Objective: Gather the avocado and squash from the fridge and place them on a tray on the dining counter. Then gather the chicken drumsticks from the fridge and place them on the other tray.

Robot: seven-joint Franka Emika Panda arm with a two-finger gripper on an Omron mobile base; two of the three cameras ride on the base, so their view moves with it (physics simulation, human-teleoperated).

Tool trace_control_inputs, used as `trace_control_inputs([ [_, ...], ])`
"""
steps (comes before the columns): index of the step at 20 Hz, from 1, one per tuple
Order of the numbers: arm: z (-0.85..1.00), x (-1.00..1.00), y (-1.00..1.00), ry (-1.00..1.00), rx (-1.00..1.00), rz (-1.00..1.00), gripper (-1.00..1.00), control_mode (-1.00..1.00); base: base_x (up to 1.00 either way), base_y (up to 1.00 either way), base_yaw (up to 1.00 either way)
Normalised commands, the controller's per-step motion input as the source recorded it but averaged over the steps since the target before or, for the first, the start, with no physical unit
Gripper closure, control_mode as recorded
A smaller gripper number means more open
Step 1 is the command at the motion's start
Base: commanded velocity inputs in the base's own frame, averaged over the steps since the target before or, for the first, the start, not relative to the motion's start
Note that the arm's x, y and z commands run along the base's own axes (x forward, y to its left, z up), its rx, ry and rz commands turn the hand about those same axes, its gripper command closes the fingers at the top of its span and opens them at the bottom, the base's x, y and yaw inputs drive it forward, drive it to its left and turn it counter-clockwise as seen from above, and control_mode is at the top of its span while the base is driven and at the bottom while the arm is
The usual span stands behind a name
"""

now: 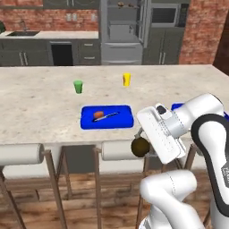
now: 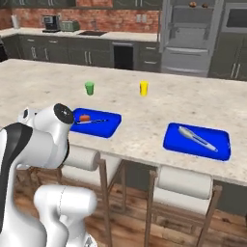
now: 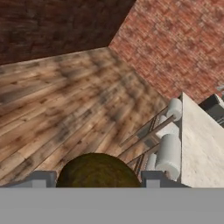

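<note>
My gripper [image 1: 142,144] is shut on the avocado [image 1: 139,147], a dark olive-brown ball held below the front edge of the dining counter [image 1: 44,103], above the stools. In the hand view the avocado [image 3: 98,168] sits between both finger tips [image 3: 43,179]. The orange-red squash [image 1: 98,115] lies in the blue tray [image 1: 123,120] beside a slim utensil. The other tray [image 2: 219,147] holds grey tongs, and my arm partly hides it in the left base view. Small brown bits [image 2: 193,4] on the fridge's top shelf are too small to name, so the chicken drumsticks cannot be made out.
A green cup [image 1: 78,86] and a yellow cup [image 1: 127,79] stand mid-counter behind the trays. Padded stools [image 1: 20,154] line the counter's near side. The fridge [image 1: 123,31] stands against the far wall between dark cabinets. A brick wall and wood floor lie to the right.
</note>
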Motion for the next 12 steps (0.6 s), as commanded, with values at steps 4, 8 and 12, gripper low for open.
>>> trace_control_inputs([
  [4, 0.0, 0.0, 0.0, 0.0, 0.0, 0.0, 1.0, 1.0, 0.36, 0.73, -0.45],
  [8, 0.0, 0.0, 0.0, 0.0, 0.0, 0.0, 1.0, 1.0, 0.4, 0.58, -0.43],
  [12, 0.0, 0.0, 0.0, 0.0, 0.0, 0.0, 1.0, 1.0, 0.52, 0.47, -0.39],
])
